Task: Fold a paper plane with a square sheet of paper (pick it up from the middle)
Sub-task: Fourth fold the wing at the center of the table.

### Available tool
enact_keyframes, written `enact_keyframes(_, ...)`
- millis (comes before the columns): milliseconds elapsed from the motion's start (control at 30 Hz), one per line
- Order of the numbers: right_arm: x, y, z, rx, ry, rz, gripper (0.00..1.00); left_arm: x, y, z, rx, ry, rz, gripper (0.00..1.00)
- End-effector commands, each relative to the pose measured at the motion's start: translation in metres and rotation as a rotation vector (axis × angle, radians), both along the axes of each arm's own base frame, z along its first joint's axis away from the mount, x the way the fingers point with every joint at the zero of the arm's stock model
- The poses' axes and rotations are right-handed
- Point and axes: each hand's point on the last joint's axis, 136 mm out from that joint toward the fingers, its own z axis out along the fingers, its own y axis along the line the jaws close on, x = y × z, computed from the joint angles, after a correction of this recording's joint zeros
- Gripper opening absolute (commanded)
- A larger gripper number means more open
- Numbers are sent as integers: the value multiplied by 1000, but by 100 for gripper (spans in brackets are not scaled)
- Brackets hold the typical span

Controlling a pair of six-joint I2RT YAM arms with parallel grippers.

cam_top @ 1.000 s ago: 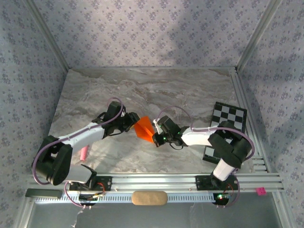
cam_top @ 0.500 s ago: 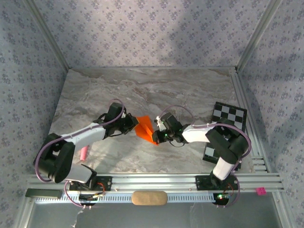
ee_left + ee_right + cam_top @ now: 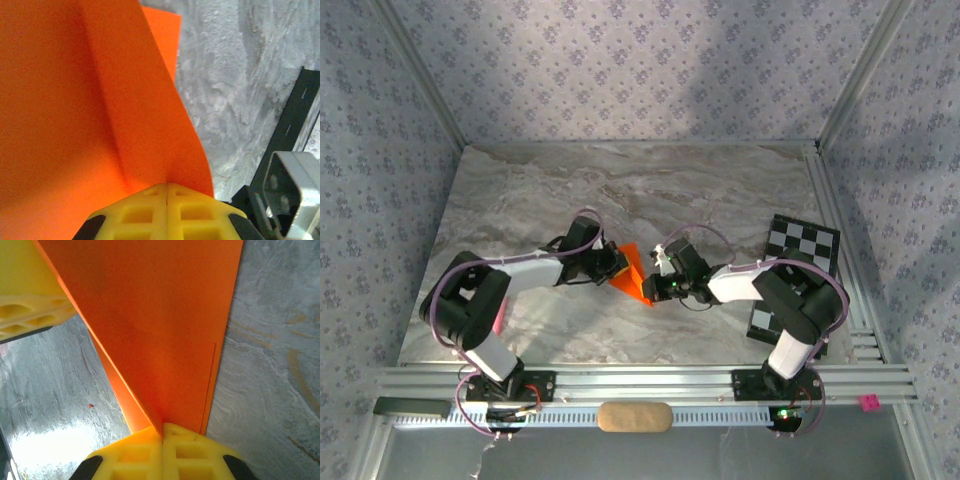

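I see left gripper (image 3: 166,187) clamped on the creased bright orange paper sheet (image 3: 631,274). Opposite end: right gripper (image 3: 162,430) pinching it too.

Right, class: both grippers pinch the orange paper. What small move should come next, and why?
Probably lower the orange paper toward the table to flatten it: the left gripper and right gripper are each shut on an edge of it, and its creased panels stand up rather than lying flat.
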Motion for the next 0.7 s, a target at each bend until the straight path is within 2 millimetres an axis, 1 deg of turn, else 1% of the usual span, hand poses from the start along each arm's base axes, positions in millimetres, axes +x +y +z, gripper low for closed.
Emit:
enact_keyframes(0,-13,-16,-22,-62,78,-24,0,10,-14,13,-45,-47,-24,7)
enact_keyframes(333,-11,-18,-21,-52,81,-44,1,9,-15,-4,-19,-16,-24,7)
enact_keyframes(500,-10,-16,-18,-37,82,-45,4,10,-17,-4,-23,-17,-26,7)
enact_keyframes(567,-10,-15,-17,-33,83,-43,5,10,-17,-4,-23,-19,-29,7)
enact_keyframes(667,-10,-15,-17,-27,84,-46,2,10,-17,-5,-20,-19,-30,7)
